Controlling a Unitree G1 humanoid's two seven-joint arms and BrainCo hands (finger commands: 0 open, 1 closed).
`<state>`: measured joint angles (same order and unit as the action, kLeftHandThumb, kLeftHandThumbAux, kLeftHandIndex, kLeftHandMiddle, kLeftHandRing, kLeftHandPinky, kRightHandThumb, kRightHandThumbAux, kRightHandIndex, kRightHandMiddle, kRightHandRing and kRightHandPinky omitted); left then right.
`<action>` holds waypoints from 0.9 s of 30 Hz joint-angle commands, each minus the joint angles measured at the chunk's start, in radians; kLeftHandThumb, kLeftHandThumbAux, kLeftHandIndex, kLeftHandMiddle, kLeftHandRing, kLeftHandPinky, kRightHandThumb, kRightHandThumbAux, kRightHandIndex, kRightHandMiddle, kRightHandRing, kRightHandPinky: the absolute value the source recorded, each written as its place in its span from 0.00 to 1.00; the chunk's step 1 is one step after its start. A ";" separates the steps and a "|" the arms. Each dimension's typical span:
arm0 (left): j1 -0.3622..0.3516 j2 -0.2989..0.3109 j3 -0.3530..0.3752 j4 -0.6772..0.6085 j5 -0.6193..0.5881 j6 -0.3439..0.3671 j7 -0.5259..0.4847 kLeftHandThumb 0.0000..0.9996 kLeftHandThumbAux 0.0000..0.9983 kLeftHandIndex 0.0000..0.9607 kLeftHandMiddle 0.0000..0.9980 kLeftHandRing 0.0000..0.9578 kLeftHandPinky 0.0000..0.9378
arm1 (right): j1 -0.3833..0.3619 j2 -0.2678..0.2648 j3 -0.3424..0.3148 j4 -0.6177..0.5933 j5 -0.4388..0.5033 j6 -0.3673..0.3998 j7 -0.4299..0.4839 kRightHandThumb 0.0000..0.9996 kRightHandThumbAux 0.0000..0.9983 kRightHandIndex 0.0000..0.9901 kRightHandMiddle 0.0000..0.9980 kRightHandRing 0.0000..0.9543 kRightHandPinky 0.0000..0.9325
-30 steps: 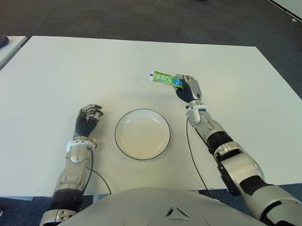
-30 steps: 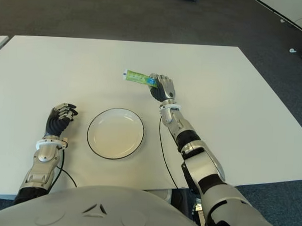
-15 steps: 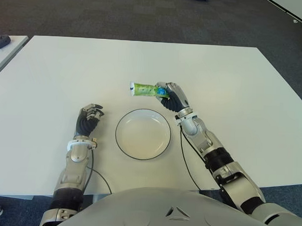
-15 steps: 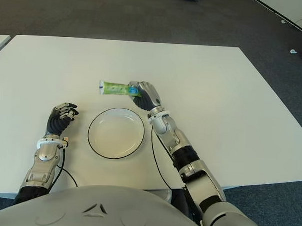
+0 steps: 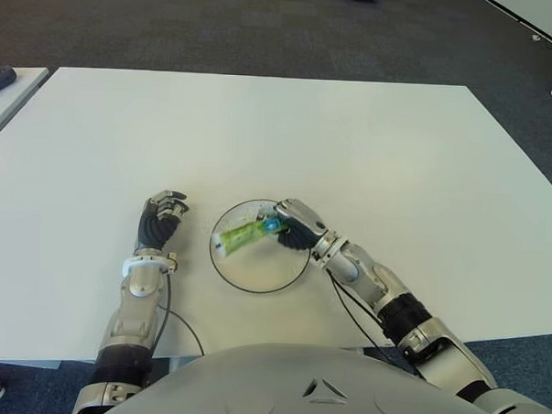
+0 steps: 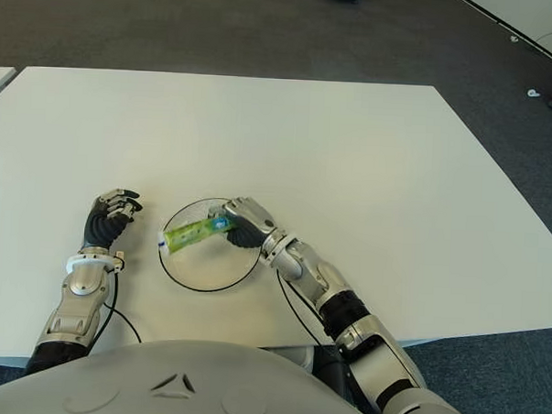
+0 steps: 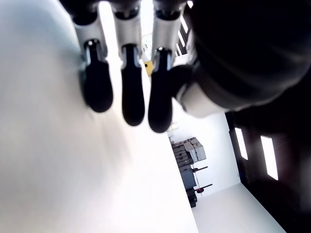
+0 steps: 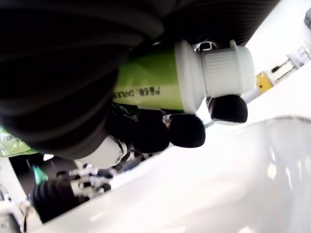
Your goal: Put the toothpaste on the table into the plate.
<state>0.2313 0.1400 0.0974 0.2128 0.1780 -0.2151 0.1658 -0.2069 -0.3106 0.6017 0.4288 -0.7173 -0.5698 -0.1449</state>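
In the lower centre of the eye views, the right hand grips a green toothpaste tube by its white-capped end, holding it over the round white plate with the flat crimped tail pointing towards the plate's left rim. If the fingers let go while the tail overhangs that dark-edged rim, the soft, light tube could tip or slide off the glossy, shallow dish onto the matte white table. Left of the plate, the left hand shows with its dark fingers curled and holding nothing.
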 commanded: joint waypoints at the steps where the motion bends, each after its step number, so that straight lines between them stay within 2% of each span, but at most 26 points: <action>1: 0.005 -0.009 -0.007 0.020 0.007 0.022 0.007 0.71 0.72 0.44 0.54 0.51 0.41 | -0.025 -0.009 0.041 0.063 -0.068 -0.028 -0.015 0.71 0.72 0.44 0.87 0.89 0.92; 9: 0.007 -0.011 -0.008 0.020 0.001 0.022 0.003 0.71 0.72 0.44 0.54 0.51 0.42 | -0.055 -0.040 0.104 0.095 -0.200 -0.057 -0.100 0.71 0.72 0.44 0.88 0.91 0.94; 18: 0.009 -0.014 -0.007 0.021 -0.002 0.013 0.003 0.71 0.73 0.44 0.53 0.50 0.43 | -0.075 -0.052 0.121 0.126 -0.221 -0.068 -0.136 0.71 0.72 0.44 0.84 0.88 0.89; 21: 0.009 -0.014 -0.007 0.021 0.000 0.011 0.004 0.71 0.73 0.44 0.53 0.51 0.44 | -0.083 -0.055 0.122 0.133 -0.219 -0.069 -0.134 0.71 0.72 0.44 0.77 0.80 0.78; 23: 0.010 -0.014 -0.008 0.020 0.002 0.010 0.004 0.71 0.73 0.44 0.53 0.51 0.45 | -0.089 -0.058 0.123 0.134 -0.217 -0.066 -0.124 0.71 0.72 0.44 0.63 0.66 0.65; 27: 0.010 -0.014 -0.008 0.018 0.004 0.012 0.005 0.71 0.73 0.44 0.53 0.51 0.45 | -0.101 -0.062 0.124 0.129 -0.216 -0.054 -0.101 0.70 0.73 0.43 0.48 0.51 0.50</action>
<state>0.2334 0.1326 0.0976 0.2136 0.1770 -0.2197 0.1674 -0.3001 -0.3552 0.7148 0.5399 -0.9088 -0.6435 -0.2847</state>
